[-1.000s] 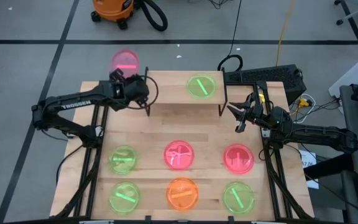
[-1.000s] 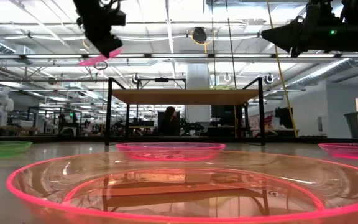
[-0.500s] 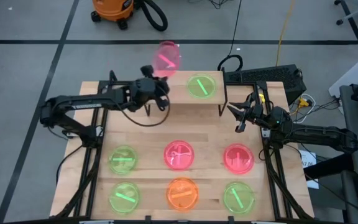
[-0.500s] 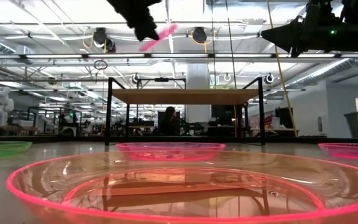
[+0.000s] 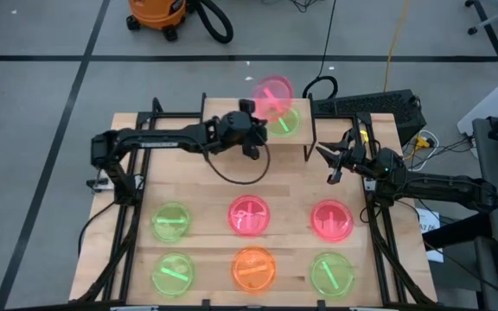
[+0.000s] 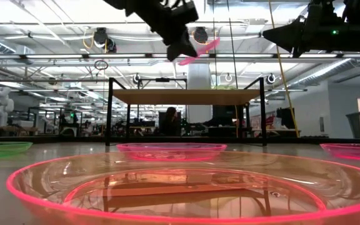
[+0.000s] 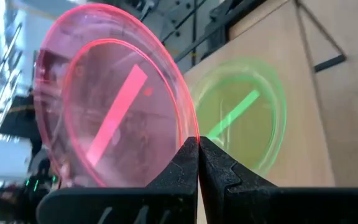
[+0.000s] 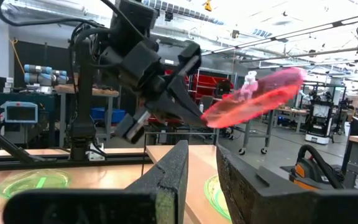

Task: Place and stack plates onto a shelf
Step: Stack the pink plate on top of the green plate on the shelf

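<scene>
We see the left hand [image 5: 260,130] clamped on the near rim of a pink plate [image 5: 273,92], holding it in the air above the shelf [image 5: 232,117]. In the left wrist view the two dark fingers [image 7: 188,163] meet tight on that rim, and the plate tilts up and away from them. From the bench-level view the pink plate slopes, its far edge higher, well clear of the shelf top with open air beneath it.

A green plate [image 5: 282,119] already lies on the right half of the shelf, and from above the held pink plate overlaps its far edge. The left half of the shelf board is bare wood.

The right hand [image 5: 332,164] waits just off the right end of the shelf, above the bench [image 5: 292,186]; its fingers [image 8: 169,180] stand a little apart with a narrow gap and grip nothing.

On the bench in front of the shelf we count six more plates in two rows, each apart from its neighbours: a green one [image 5: 171,220], a pink one [image 5: 249,215] and another pink one [image 5: 331,219] in the nearer-to-shelf row, then green [image 5: 173,276], orange [image 5: 253,268] and green [image 5: 331,274] along the front edge. A bare strip of bench lies between the shelf legs and the first row.
</scene>
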Motion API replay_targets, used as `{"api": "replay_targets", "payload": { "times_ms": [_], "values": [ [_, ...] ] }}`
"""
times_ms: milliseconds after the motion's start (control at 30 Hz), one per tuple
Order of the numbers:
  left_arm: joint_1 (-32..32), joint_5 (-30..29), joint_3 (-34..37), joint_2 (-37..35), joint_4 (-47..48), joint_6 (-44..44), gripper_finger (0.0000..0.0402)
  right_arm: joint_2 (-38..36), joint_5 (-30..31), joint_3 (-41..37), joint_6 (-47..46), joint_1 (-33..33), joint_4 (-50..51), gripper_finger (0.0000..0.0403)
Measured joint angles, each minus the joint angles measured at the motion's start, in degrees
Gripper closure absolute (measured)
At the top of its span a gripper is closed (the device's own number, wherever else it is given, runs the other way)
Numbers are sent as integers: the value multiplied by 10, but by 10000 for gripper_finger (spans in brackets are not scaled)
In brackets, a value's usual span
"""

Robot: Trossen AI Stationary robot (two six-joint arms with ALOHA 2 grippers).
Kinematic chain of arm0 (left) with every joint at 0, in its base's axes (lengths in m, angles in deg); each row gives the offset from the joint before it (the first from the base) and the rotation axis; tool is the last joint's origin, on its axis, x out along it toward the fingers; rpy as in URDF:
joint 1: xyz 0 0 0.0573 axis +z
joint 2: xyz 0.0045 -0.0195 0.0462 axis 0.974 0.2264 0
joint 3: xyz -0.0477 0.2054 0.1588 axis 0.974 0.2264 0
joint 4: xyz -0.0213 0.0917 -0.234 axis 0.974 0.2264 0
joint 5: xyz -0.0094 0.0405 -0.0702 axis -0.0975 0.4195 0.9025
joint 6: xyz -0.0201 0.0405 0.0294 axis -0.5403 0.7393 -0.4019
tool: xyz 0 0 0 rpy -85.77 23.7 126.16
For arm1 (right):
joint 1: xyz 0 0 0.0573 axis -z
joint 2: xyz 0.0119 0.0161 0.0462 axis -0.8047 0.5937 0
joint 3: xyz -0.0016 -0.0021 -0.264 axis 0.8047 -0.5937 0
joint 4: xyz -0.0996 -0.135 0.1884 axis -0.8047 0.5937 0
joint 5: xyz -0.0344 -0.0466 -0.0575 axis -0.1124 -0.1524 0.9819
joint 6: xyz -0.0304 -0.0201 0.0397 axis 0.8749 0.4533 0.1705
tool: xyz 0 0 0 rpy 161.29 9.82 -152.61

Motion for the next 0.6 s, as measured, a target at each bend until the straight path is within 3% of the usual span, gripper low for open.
{"api": "replay_targets", "payload": {
  "times_ms": [333, 600],
  "values": [
    [18, 90, -38, 63, 1, 8, 401, 0, 0, 0, 0, 0, 0, 332],
    [22, 89, -38, 91, 4, 13, 398, 0, 0, 0, 0, 0, 0, 332]
  ]
}}
